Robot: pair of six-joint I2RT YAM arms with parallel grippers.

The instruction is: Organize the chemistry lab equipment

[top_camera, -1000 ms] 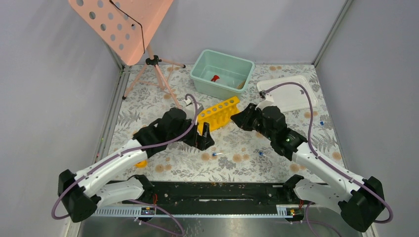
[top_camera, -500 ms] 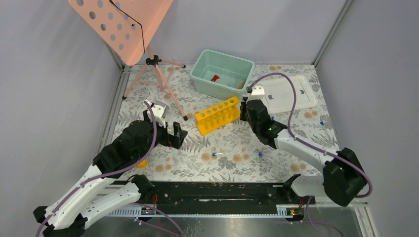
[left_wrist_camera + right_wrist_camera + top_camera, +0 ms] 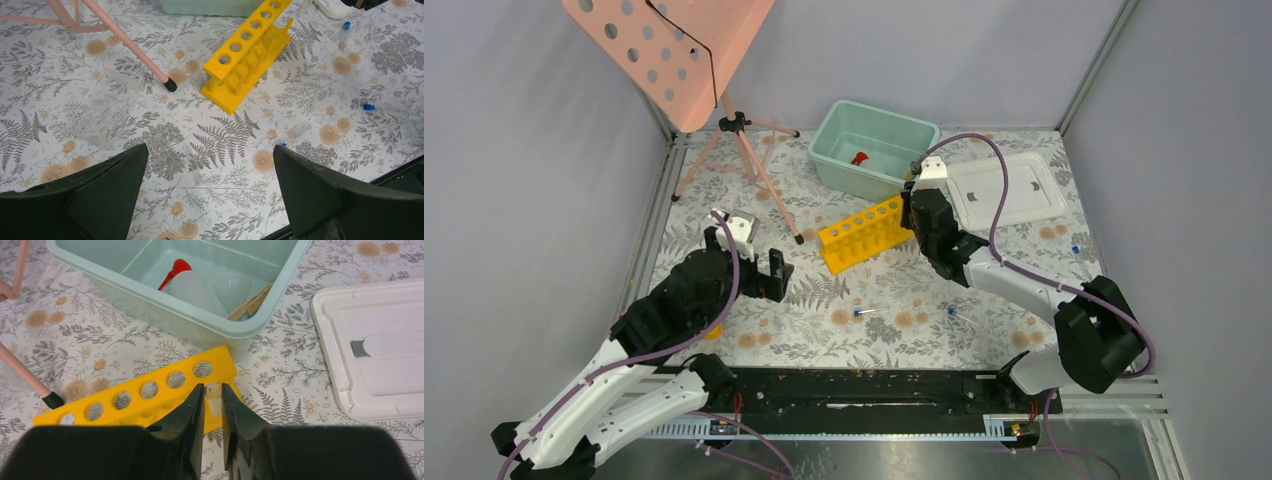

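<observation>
The yellow test-tube rack (image 3: 864, 233) lies slanted in front of the bin, its holes (image 3: 150, 389) all unfilled. My right gripper (image 3: 213, 386) is shut on a small clear tube (image 3: 214, 401), held upright just off the rack's right end (image 3: 911, 215). My left gripper (image 3: 210, 147) (image 3: 749, 258) hangs open above the floral table, left of the rack, nothing between its fingers. Two clear uncapped tubes (image 3: 192, 162) lie under it. Blue-capped tubes (image 3: 864, 313) (image 3: 951, 312) lie nearer the front. The red-capped bottle (image 3: 192, 287) lies inside the bin.
The pale green bin (image 3: 854, 180) stands behind the rack, and a white lid (image 3: 1009, 190) lies to its right. A pink perforated stand (image 3: 674, 55) on a tripod has one foot (image 3: 170, 85) close to the rack. Another tube (image 3: 1075, 247) lies far right.
My left arm has drawn back leftward from the rack and its gripper has stayed wide open. My right gripper has carried the clear tube down and back to the rack's right end.
</observation>
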